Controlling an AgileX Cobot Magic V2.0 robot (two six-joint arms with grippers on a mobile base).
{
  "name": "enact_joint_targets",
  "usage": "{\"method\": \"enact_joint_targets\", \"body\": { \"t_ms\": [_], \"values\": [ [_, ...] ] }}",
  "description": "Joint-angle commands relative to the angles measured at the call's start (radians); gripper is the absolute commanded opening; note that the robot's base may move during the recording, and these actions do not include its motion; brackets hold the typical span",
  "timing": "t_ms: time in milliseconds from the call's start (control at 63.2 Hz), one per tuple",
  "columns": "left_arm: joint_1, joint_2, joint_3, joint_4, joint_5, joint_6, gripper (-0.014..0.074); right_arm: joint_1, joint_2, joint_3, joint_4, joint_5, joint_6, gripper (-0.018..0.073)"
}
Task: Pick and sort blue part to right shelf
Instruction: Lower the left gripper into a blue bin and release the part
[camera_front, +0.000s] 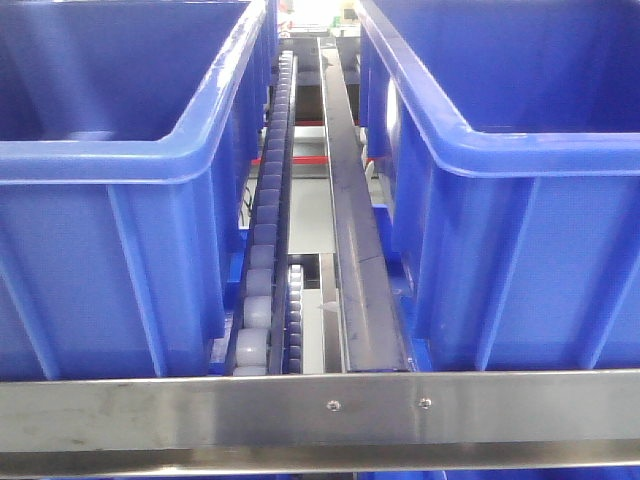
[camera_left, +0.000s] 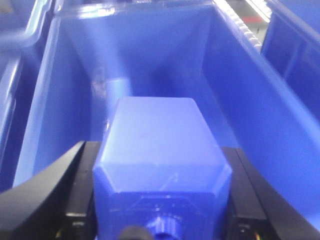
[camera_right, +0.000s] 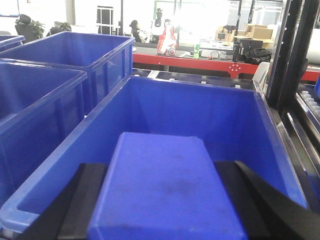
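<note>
Left wrist, left jaws clamp blue part (camera_left: 160, 150) over bin (camera_left: 250, 85), right jaws clamp block (camera_right: 165, 195)

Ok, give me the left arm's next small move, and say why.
Probably ease the left gripper a little into the bin before letting go. It is shut on the blue part, in front of the opening of a blue bin with bare floor ahead; its height above that floor is hard to judge. Whether this bin is the right shelf's, I cannot tell.
</note>
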Motion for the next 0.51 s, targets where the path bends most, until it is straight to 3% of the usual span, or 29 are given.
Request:
{"method": "enact_joint_targets", "body": {
  "t_ms": [0, 127, 269, 491],
  "values": [
    [0.0, 0.14, -0.106, -0.025, -0.065, -0.01, 0.0356, 0.0, 0.019, -0.03, -0.015, -0.098, -0.004, 0.0286],
    [0.009, 0.33, -0.164, -0.03, -0.085, -0.071, 0.0356, 0.0, 0.019, -0.03, -0.015, -0.099, -0.004, 0.0286],
    [0.021, 0.564, -0.22, -0.03, -0.142, -0.073, 0.0356, 0.0, 0.019, -0.03, -0.015, -0.098, -0.004, 0.0286],
    [0.021, 0.866, -0.353, -0.051, -0.085, -0.073, 0.0356, 0.0, 0.019, -0.03, -0.015, -0.098, -0.004, 0.0286]
  ]
}}
